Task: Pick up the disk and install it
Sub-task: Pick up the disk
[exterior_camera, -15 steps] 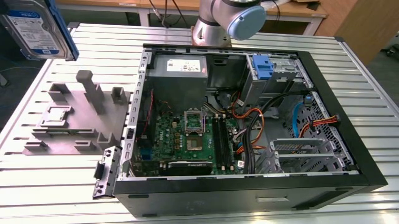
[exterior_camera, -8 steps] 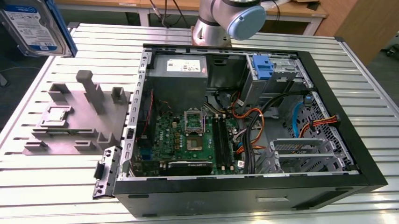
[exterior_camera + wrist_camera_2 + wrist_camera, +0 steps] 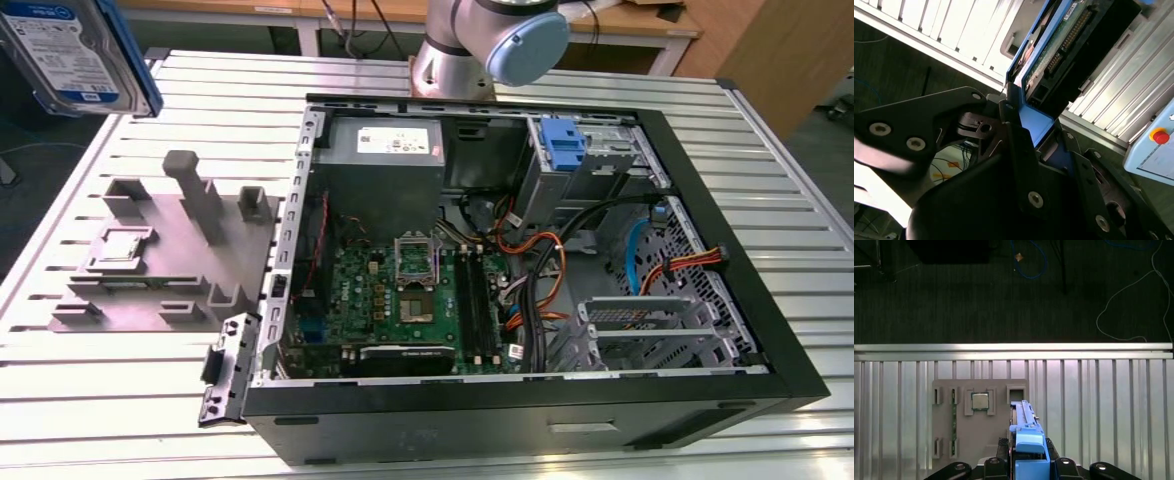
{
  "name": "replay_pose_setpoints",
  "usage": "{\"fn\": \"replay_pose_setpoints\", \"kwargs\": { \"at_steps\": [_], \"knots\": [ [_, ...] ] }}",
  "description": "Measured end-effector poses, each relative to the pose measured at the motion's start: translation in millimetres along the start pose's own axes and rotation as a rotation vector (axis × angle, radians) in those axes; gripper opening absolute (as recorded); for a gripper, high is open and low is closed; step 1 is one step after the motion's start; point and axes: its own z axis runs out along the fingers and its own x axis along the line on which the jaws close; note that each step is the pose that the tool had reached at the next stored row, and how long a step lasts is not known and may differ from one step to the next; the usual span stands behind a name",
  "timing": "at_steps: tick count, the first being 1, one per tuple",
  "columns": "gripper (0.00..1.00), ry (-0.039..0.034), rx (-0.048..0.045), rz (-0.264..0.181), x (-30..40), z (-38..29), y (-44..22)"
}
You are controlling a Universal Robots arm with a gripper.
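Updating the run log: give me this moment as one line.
gripper: shut on disk | disk: aloft, outside computer case | install: not yet done

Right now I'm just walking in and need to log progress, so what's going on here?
The robot arm's gripper is shut on the blue carrier of the disk. It holds the disk in the air over a grey parts fixture on the slatted table, at the exterior view's upper left. The open computer case lies beside the fixture, toward the exterior view's right. The disk is not in it yet.
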Motion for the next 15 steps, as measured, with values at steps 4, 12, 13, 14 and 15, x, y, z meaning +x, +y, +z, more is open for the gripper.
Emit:
{"fn": "replay_pose_setpoints", "kwargs": {
  "at_steps": [4, 12, 13, 14, 15],
  "knots": [
    [0.36, 0.0000, -0.0001, 0.000, -0.1, -3.4, 0.0],
    [0.36, 0.0000, 0.0001, 0.000, -0.4, -10.4, 0.2],
    [0.36, 0.0001, -0.0001, 0.000, -0.5, -11.8, 0.2],
    [0.36, 0.0000, 0.0000, 0.000, -0.5, -13.2, 0.2],
    [0.36, 0.0000, 0.0000, 0.000, -0.6, -14.7, 0.2]
  ]
}}
